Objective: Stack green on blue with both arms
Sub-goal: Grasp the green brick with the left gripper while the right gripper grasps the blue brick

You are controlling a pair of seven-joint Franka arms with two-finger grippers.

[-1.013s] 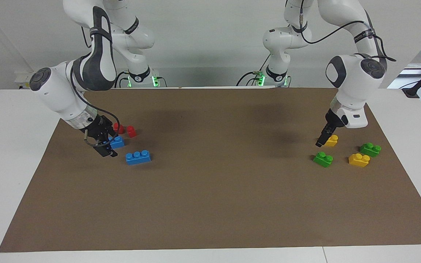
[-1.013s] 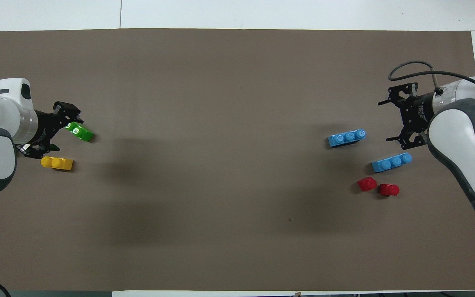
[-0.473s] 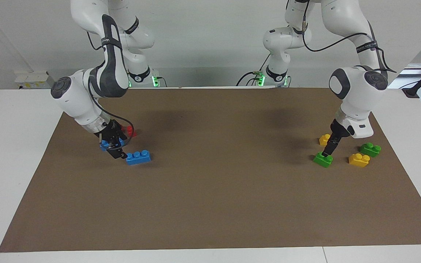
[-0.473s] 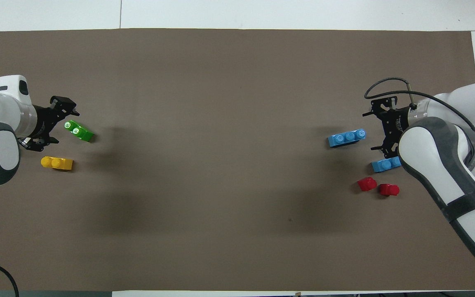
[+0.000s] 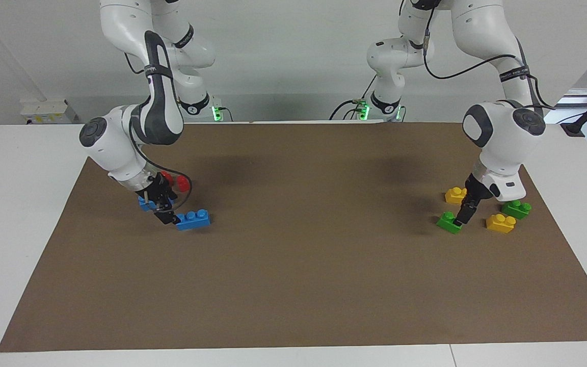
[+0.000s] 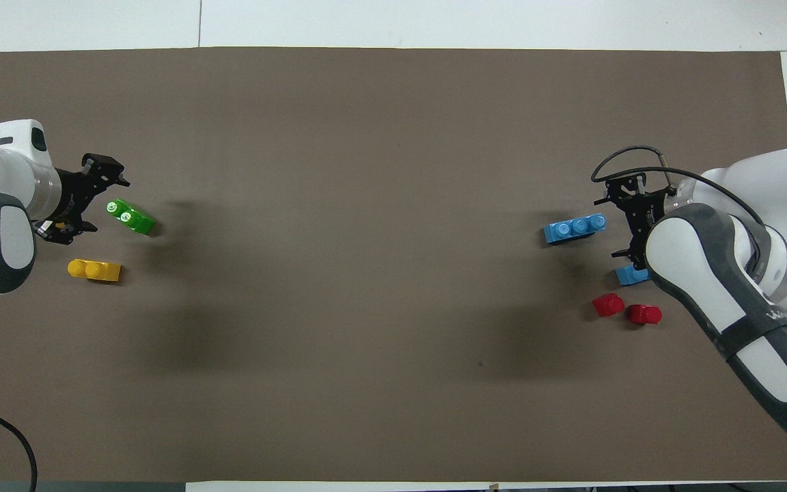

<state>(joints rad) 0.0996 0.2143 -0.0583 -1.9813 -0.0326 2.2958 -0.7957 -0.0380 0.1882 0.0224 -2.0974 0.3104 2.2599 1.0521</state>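
A green brick lies on the brown mat at the left arm's end; it also shows in the overhead view. My left gripper is open and low at the end of this brick, also seen from overhead. A second green brick lies beside it, hidden under the arm in the overhead view. A blue brick lies at the right arm's end, also seen from overhead. My right gripper is open and low at its end, and shows in the overhead view. A second blue brick is partly hidden by that gripper.
Two yellow bricks lie close around the green ones; one shows from overhead. Two small red pieces lie nearer to the robots than the blue bricks. The brown mat covers the table.
Both grippers have come down. The left one stayed near the green brick. The right one stayed near the end of the farther blue brick.
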